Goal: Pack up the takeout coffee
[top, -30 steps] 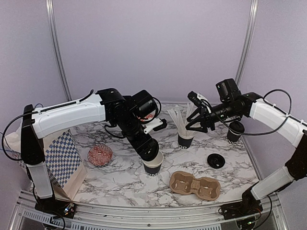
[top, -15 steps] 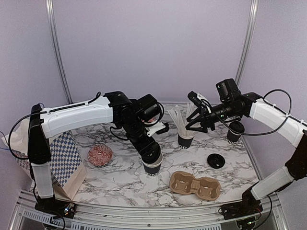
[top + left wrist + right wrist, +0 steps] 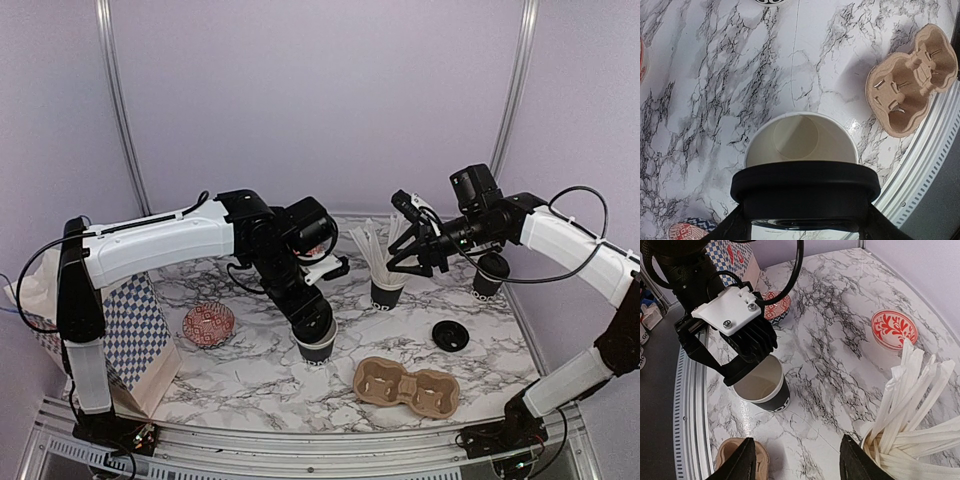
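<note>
An open black takeout coffee cup (image 3: 318, 349) with a white inside (image 3: 800, 142) stands near the table's middle. My left gripper (image 3: 805, 226) is shut on a round black lid (image 3: 805, 185), held tilted just above the cup's left rim; the right wrist view shows the lid (image 3: 746, 369) at the rim of the cup (image 3: 771, 396). A second black cup (image 3: 489, 275) stands at the back right, and a loose black lid (image 3: 450, 335) lies in front of it. My right gripper (image 3: 407, 262) (image 3: 797, 461) hangs open over the table with nothing in it.
A black cup of long white sticks (image 3: 385, 290) (image 3: 910, 410) stands right under my right gripper. The brown two-hole carrier tray (image 3: 406, 386) (image 3: 910, 82) lies near the front edge. There are also a red patterned bowl (image 3: 208, 323), a red plate (image 3: 894, 327) and a checkered bag (image 3: 130, 340).
The left arm's upper link has swung slightly right, while its gripper with the lid has stayed over the cup. The right arm has not moved.
</note>
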`<state>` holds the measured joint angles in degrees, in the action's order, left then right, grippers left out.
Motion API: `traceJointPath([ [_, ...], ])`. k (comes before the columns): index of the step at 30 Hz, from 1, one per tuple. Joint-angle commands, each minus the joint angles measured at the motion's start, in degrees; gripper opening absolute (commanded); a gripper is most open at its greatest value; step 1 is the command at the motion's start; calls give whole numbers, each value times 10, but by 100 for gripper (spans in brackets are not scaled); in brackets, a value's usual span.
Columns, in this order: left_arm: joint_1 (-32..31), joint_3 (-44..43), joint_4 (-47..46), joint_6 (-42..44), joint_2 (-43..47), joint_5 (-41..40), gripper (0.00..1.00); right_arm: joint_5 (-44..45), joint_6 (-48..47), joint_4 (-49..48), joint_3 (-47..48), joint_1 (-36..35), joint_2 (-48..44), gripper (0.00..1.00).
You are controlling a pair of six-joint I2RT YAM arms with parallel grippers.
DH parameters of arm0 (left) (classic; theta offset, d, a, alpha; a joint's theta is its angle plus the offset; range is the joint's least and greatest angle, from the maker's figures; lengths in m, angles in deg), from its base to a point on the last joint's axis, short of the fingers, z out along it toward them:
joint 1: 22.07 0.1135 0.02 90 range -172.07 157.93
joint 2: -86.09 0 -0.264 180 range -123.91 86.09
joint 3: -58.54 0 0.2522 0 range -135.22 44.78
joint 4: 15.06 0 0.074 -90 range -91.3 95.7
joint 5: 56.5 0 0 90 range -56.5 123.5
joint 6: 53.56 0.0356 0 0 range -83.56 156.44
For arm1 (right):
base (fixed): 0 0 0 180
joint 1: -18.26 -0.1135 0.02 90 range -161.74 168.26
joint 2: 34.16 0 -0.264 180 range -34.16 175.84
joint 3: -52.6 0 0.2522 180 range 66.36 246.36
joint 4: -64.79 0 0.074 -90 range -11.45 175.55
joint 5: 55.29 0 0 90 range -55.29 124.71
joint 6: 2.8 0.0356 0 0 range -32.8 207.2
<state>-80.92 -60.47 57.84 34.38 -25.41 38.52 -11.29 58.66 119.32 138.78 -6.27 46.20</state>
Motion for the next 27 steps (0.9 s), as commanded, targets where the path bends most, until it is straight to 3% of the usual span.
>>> traceJointPath([
  [1,2,-24,24,-8,23,-1,62,-9,-1,3,4,-4,2,55],
  [27,3,-36,32,-10,-11,-7,63,-11,-6,8,-2,-5,2,55],
])
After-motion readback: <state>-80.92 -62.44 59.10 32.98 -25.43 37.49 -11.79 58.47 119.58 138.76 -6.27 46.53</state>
